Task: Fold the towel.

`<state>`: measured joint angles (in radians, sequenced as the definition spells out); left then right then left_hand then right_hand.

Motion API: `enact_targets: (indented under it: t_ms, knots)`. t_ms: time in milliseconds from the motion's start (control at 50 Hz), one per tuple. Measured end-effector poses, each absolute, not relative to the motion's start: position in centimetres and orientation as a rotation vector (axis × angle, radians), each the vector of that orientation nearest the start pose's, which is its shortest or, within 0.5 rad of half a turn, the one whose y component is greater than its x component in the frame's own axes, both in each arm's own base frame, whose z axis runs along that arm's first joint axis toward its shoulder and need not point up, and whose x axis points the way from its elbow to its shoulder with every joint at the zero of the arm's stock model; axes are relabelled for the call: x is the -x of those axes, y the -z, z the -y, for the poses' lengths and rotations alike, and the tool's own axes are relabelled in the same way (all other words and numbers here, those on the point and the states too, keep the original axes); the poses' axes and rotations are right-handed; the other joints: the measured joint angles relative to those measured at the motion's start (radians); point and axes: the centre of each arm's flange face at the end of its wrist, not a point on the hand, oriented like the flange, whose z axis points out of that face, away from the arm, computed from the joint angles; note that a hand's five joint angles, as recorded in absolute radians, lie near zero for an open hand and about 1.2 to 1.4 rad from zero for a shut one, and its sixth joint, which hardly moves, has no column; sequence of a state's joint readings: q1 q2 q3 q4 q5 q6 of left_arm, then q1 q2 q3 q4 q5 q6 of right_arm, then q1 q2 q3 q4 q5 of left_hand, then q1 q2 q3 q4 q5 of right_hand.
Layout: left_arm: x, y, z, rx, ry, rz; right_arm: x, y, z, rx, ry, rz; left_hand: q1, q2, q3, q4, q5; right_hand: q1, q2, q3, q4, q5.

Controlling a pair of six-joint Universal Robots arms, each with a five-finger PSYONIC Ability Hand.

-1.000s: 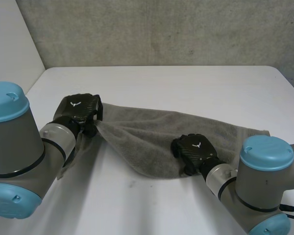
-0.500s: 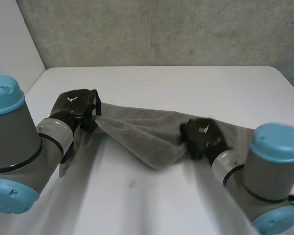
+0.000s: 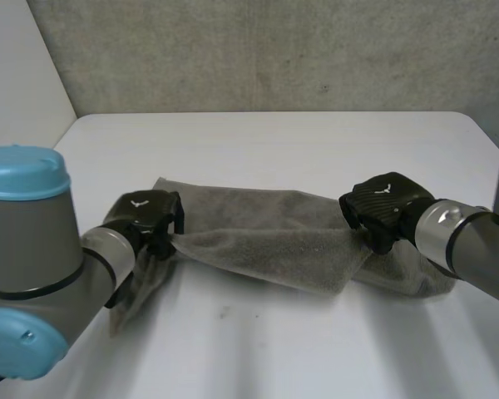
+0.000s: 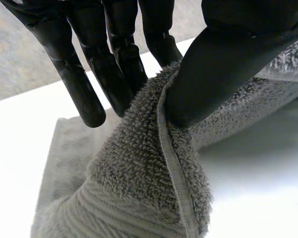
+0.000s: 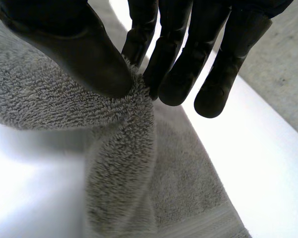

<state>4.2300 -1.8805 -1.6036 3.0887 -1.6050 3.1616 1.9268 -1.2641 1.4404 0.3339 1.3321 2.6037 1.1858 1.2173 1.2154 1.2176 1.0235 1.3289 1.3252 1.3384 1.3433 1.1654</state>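
Grey terry towel (image 3: 266, 241) across the middle of the white table (image 3: 299, 145), near edge raised between two pinches. Left hand (image 3: 143, 218) clamped on the left end, with the hem squeezed between thumb and fingers (image 4: 114, 64). Right hand (image 3: 384, 204) gripping a fold near the right end, thumb against fingers (image 5: 174, 74). Probably best to carry both pinches away from the robot at equal height and pace, lay the raised edge square on the far edge, and release together. Otherwise, risk of a skewed fold from uneven pull.
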Motion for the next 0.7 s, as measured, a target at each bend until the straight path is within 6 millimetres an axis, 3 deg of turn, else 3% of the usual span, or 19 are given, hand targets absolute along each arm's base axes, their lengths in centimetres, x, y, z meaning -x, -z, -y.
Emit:
enact_targets:
  t_ms: [80,140,200,260,300,400,460,520,580,700]
  knots:
    - [27.5,-18.9,24.2,-0.717,1.842,-2.769,-26.3,-22.1,26.8,1.314,1.552,-2.26,0.005,0.0,0.001,0.0,0.0,0.0,0.0,0.0,0.0,0.0]
    - [28.4,-19.7,25.7,-0.724,1.926,-2.745,-27.1,-22.6,28.8,1.296,1.636,-2.22,0.005,0.0,0.001,0.0,0.0,0.003,0.0,0.0,0.0,0.0]
    - [29.6,-22.3,28.0,-0.698,2.127,-2.648,-28.2,-24.6,31.6,1.236,1.826,-2.126,0.005,0.0,0.001,0.0,0.0,0.004,0.0,0.0,0.0,0.0]
    - [30.6,-26.2,30.2,-0.637,2.394,-2.486,-29.2,-28.4,34.4,1.131,2.101,-1.959,0.005,0.0,0.001,0.0,0.0,0.006,0.0,0.0,0.0,0.0]
    - [31.0,-30.0,31.6,-0.558,2.63,-2.319,-29.6,-32.2,35.9,1.027,2.32,-1.789,0.005,0.0,0.001,0.0,0.0,0.007,0.0,0.0,0.0,0.0]
    - [30.6,-37.6,32.1,-0.382,3.027,-2.004,-29.4,-39.2,36.2,0.843,2.59,-1.487,0.005,0.0,0.001,0.0,0.0,0.007,0.0,0.0,0.0,0.0]
    - [30.1,-39.4,31.5,-0.33,3.112,-1.954,-29.1,-40.5,35.6,0.827,2.591,-1.463,0.005,0.0,0.001,0.0,0.0,0.007,0.0,0.0,0.0,0.004]
    - [29.8,-38.8,30.8,-0.321,3.086,-2.018,-29.0,-40.2,34.9,0.863,2.518,-1.525,0.005,0.0,0.001,0.0,0.0,0.008,0.0,0.0,0.0,0.004]
    - [29.4,-36.8,30.0,-0.332,2.988,-2.144,-28.9,-38.6,34.2,0.931,2.386,-1.645,0.005,0.001,0.001,0.0,0.002,0.008,0.0,0.0,0.0,0.004]
    - [28.6,-30.3,28.1,-0.378,2.671,-2.452,-28.4,-34.2,33.3,1.078,2.086,-1.907,0.005,0.001,0.001,0.0,0.004,0.008,0.0,0.0,0.0,0.004]
